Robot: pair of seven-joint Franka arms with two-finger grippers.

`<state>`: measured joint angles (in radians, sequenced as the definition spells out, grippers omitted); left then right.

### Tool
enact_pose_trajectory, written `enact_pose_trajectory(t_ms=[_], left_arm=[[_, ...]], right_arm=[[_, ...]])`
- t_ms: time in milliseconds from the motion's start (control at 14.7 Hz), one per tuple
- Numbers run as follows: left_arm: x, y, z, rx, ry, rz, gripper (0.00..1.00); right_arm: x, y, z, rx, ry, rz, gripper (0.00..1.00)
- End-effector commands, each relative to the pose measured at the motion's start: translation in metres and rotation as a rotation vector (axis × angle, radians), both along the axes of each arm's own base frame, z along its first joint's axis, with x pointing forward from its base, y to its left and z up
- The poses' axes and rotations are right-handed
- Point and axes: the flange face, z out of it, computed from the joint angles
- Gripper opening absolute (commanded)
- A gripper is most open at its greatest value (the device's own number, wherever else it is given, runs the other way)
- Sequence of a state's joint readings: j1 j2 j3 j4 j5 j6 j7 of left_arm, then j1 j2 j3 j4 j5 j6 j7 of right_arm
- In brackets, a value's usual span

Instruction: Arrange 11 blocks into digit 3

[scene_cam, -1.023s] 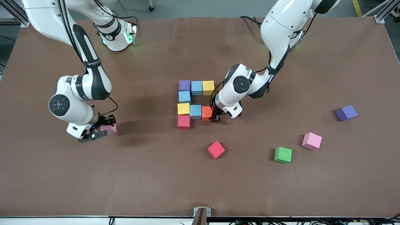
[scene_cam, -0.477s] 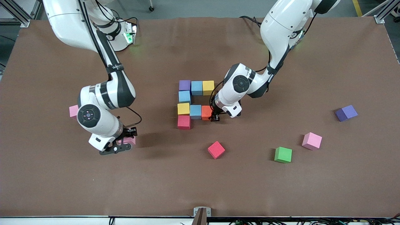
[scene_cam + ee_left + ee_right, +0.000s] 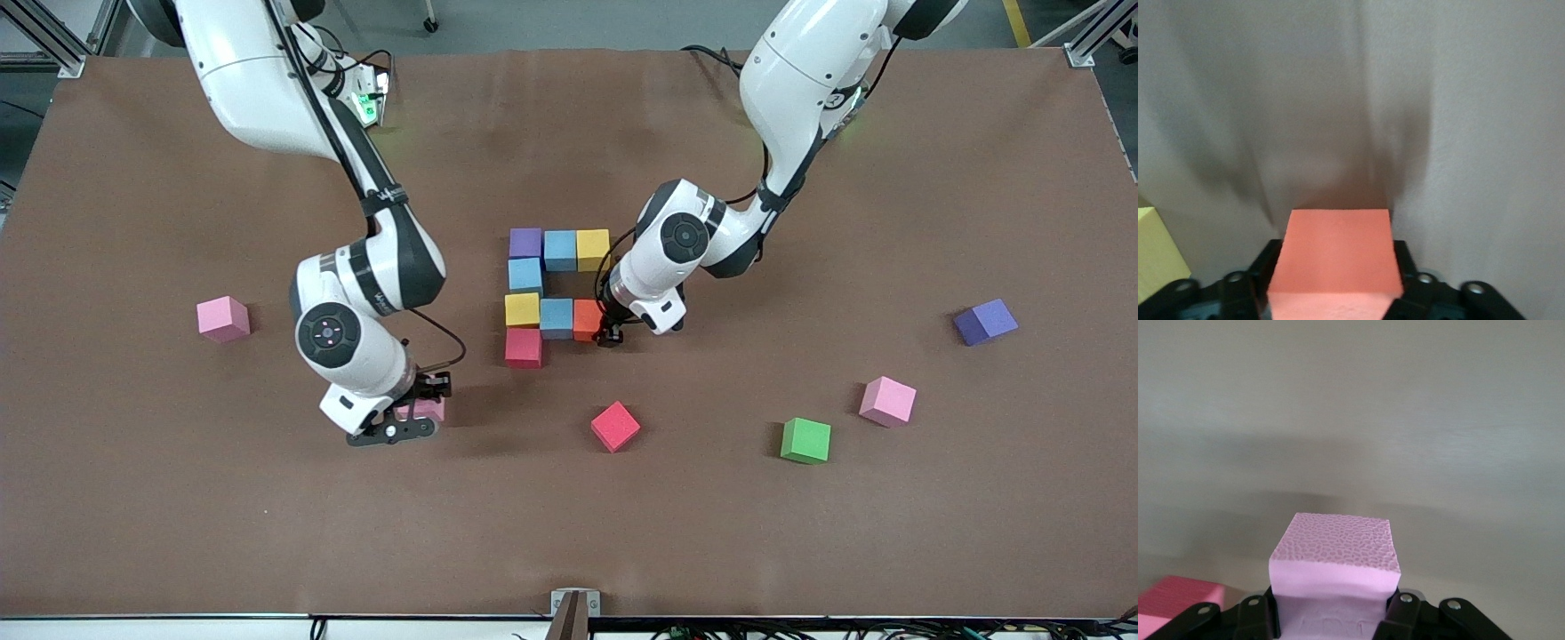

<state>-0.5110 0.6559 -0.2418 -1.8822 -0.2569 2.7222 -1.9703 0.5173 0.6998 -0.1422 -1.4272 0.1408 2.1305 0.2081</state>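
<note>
Eight blocks lie together mid-table: purple (image 3: 525, 242), light blue (image 3: 560, 250) and yellow (image 3: 593, 249) in a row, then light blue (image 3: 525, 275), then yellow (image 3: 522, 308), light blue (image 3: 556, 317) and orange (image 3: 587, 320), with red (image 3: 524, 347) nearest the camera. My left gripper (image 3: 612, 336) is down at the orange block (image 3: 1335, 260), which rests on the table and shows at the bottom middle of the left wrist view. My right gripper (image 3: 418, 412) is shut on a pink block (image 3: 428, 411), squeezing its sides (image 3: 1335, 560), well above the table toward the right arm's end from the group.
Loose blocks lie on the brown table (image 3: 569, 533): red (image 3: 615, 426), green (image 3: 805, 440), pink (image 3: 887, 401) and purple (image 3: 985, 321) toward the left arm's end, and another pink (image 3: 222, 318) toward the right arm's end. A yellow block's edge (image 3: 1155, 253) shows beside the orange one.
My right arm has carried its pink block from the right arm's end toward the block group, uncovering the other pink block. The left arm has stayed at the orange block.
</note>
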Motion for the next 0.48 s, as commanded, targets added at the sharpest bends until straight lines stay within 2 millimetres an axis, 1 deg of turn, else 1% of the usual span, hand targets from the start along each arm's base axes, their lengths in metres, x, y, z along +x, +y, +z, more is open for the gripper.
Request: enact_pose_trajectory(t_ms=[0,136,273,341,409], left_arm=[[-0.001,0.0,0.015,-0.01,-0.027,-0.008,1.0],[0.005,0.002,0.033,-0.02,-0.046,-0.003,1.0],[0.009,0.007,0.057,-0.018,-0.05,-0.005,1.0],[0.019,0.015,0.073,-0.013,-0.043,0.001,1.0],[0.026,0.021,0.095,-0.017,-0.048,0.006,1.0]], right_arm=[[0.008,0.03,-0.006,0.033,-0.011,-0.033,0.18],[0.01,0.056,-0.008,0.075,-0.016,-0.045,0.16],[0.009,0.083,-0.019,0.083,-0.029,-0.075,0.16],[0.01,0.089,-0.025,0.085,-0.036,-0.071,0.16],[0.009,0.094,-0.029,0.089,-0.046,-0.065,0.15]])
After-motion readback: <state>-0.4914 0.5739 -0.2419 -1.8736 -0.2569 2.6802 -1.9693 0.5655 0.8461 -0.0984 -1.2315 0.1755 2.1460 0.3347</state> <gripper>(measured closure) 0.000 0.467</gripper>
